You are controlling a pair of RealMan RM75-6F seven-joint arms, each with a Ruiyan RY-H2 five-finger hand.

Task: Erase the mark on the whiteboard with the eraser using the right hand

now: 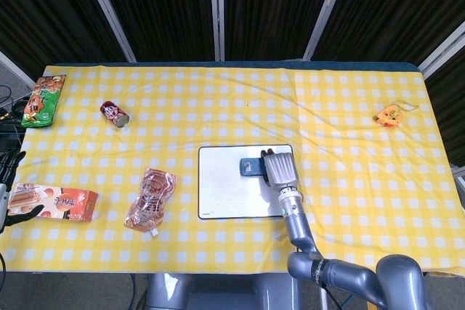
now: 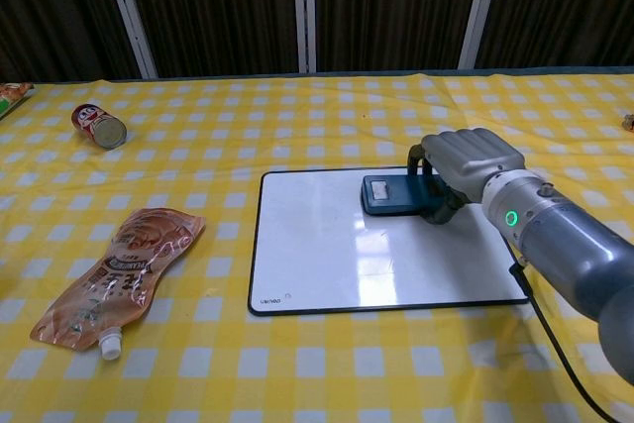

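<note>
The eraser (image 2: 392, 194) is held flat on the upper part of the whiteboard (image 2: 327, 264), gripped by the right hand (image 2: 466, 160) – the fingers are curled around its right end. No mark can be seen on the board. To the left a brown pouch (image 2: 117, 277) and a red can (image 2: 99, 126) are lying, well apart. The right forearm (image 2: 570, 260) is stretched low over the board's right edge. The left hand (image 1: 10, 186) is seen at the table edge; it is open and empty.
</note>
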